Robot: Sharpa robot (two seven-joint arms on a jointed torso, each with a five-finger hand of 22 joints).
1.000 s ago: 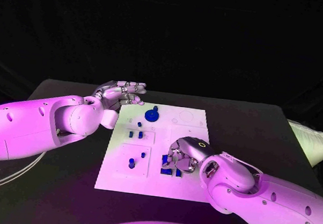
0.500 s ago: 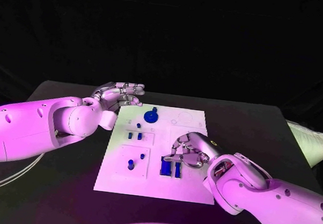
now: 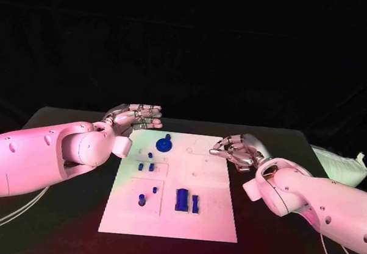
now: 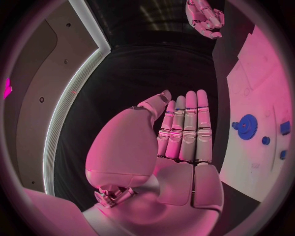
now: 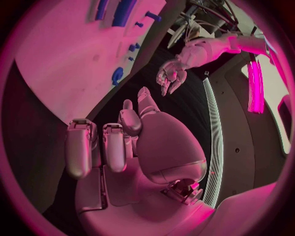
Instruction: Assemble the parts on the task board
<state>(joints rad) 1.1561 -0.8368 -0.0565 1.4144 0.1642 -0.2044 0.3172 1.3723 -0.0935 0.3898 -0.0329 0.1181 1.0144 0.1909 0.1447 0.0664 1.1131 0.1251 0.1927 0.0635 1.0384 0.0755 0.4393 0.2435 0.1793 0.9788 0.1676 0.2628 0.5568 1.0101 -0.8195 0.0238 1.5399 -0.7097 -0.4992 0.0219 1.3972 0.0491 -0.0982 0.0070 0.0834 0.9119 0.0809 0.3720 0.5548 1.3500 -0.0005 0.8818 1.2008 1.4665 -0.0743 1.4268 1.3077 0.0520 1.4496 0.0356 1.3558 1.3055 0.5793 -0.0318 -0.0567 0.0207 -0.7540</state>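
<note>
Since a second ago the right robot hand (image 3: 238, 150) pulled off the blue bars (image 3: 185, 201), fingers curled on nothing, now at their 1 o'clock and nearer than the empty, loosely open left robot hand (image 3: 135, 117); bars run 12-to-6 on the task board (image 3: 209, 221).

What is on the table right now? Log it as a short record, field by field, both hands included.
surface: black table
task board: white plate, table centre
parts: blue gear at the far end; two blue bars lying flat at the near end; small blue pegs between
left robot hand: beside the board's far left corner, holds nothing
right robot hand: at the board's far right edge, fingers curled, holds nothing
</note>
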